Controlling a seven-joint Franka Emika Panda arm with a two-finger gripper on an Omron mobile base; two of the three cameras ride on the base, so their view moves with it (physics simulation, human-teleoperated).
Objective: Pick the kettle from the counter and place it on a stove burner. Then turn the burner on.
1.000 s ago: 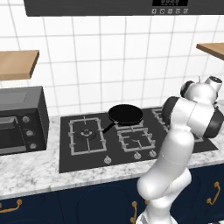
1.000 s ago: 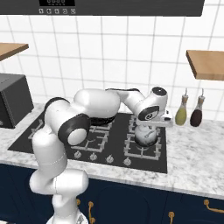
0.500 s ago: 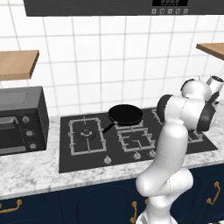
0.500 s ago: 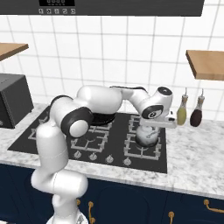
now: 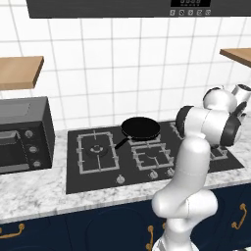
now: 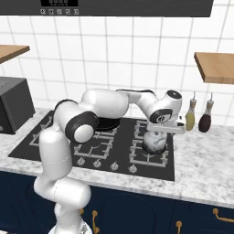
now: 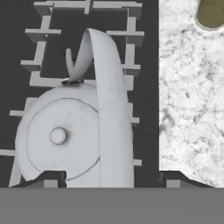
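The silver-grey kettle rests on the grate of the front right burner of the black stove. Its knob faces the hand camera and its arched handle runs up between the fingers. My gripper hangs right over the kettle, open. The dark fingertips stand well apart on either side of the handle, with gaps between them and it. The marbled counter lies to the right of the stove.
A black frying pan sits on a back burner. Two slim bottles stand on the counter right of the stove. A black toaster oven is at the far left. Small round knobs line the stove's front edge.
The arm's elbow and upper links have shifted slightly. The hand and the kettle stay at the front right burner.
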